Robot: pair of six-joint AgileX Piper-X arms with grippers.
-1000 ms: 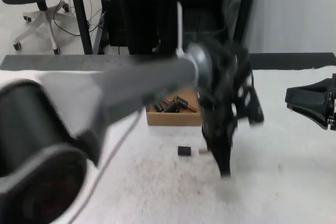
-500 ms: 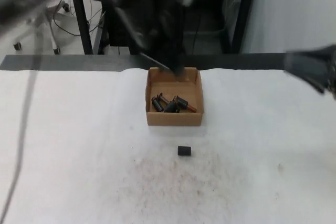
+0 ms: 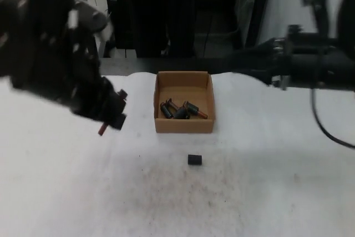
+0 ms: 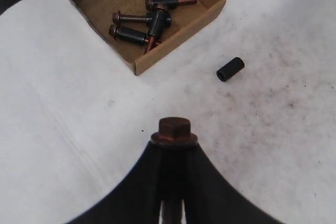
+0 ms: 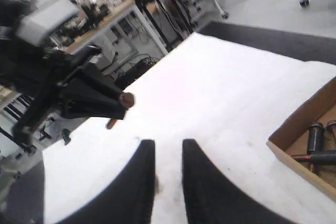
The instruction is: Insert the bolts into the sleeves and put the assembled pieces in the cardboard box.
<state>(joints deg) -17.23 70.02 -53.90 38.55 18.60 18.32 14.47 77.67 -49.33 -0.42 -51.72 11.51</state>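
Observation:
My left gripper hangs above the bench left of the cardboard box, shut on a copper-coloured bolt whose hex head sticks out past the fingertips. The bolt's red end pokes out below the gripper. A lone black sleeve lies on the white cloth in front of the box, and it also appears beyond the bolt in the left wrist view. Several assembled pieces lie inside the box. My right gripper is open and holds nothing. It faces the left gripper from high up.
The right arm stretches level above the bench's back right, to the right of the box. The white cloth covers the bench, with brownish stains in front of the sleeve. Office chairs and table frames stand on the floor beyond the far edge.
The left arm swung from beside the sleeve, up over the back of the box, and down to the box's left. A small pale piece beside the sleeve is gone. The right arm rose and reached inward.

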